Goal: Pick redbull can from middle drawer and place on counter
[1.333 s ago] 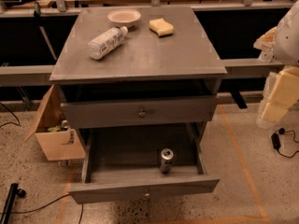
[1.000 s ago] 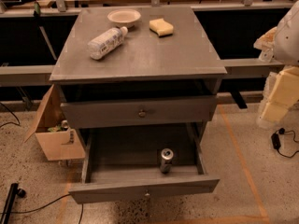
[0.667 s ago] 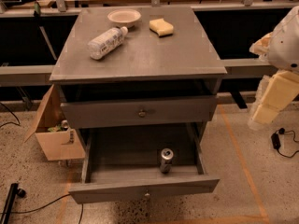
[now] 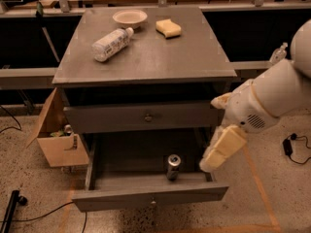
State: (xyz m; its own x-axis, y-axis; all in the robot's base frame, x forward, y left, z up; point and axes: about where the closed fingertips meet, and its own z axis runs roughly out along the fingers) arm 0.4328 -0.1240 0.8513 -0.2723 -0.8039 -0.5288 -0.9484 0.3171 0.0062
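The redbull can [image 4: 173, 166] stands upright in the open middle drawer [image 4: 150, 197], near its front and right of centre. The drawer above it [image 4: 146, 116] is closed. The counter [image 4: 160, 57] is the grey top of the cabinet. My arm reaches in from the right. Its cream-coloured gripper end [image 4: 219, 150] points down and to the left, just outside the open drawer's right side. It is to the right of the can and apart from it, touching nothing.
On the counter lie a clear plastic bottle [image 4: 111, 43], a shallow bowl [image 4: 129, 17] and a yellow sponge [image 4: 168, 27]. An open cardboard box [image 4: 58, 142] stands on the floor left of the cabinet. Cables [image 4: 291, 147] lie on the floor at the right.
My arm has swung left from the right edge of the view toward the open drawer's right side. The can and the things on the counter have not moved.
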